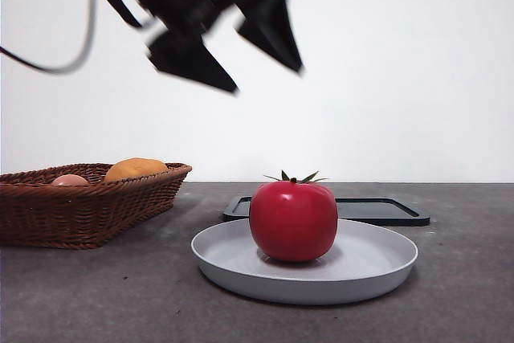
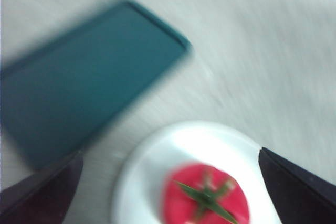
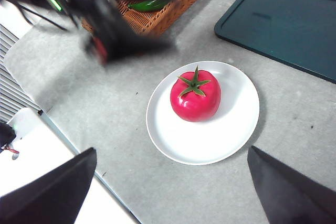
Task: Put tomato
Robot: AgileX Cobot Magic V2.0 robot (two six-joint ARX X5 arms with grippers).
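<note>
While the glossy red round tomato (image 1: pixel 293 221) sits upright in the middle of the shallow white round plate (image 1: pixel 377 267), the left pincer (image 1: pixel 229 47) hangs above it, jaws spread wide and empty. The right pincer (image 3: pixel 170 184) hovers higher over that plate, jaws apart too. Behind the plate lies a dark flat tray (image 1: pixel 385 209); beside it, a brown woven wicker basket (image 1: pixel 80 206).

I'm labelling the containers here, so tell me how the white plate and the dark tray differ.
The white plate is round; the dark tray is rectangular with rounded corners. The plate is pale and glossy, the tray dark green-black. The plate holds the tomato; nothing shows on the tray. In the front view the plate sits nearer the camera, the tray behind it. Both are shallow, rimmed and flat on the table.
</note>
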